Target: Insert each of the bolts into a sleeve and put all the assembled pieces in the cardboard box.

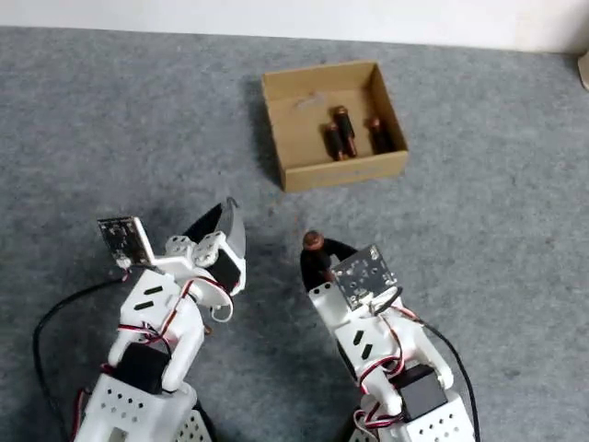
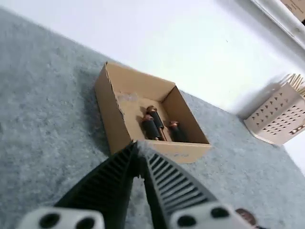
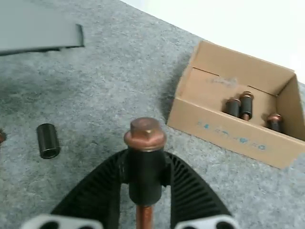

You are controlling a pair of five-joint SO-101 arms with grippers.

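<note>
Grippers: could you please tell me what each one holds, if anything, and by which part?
Right gripper clamps the sleeve by its sides, with a bolt inside it; left gripper is shut on nothing.

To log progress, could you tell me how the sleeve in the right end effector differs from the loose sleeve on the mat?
The gripped sleeve carries a bolt and is clamped in the right end effector. The loose sleeve is empty and lies free on the mat. Both are black cylinders.
</note>
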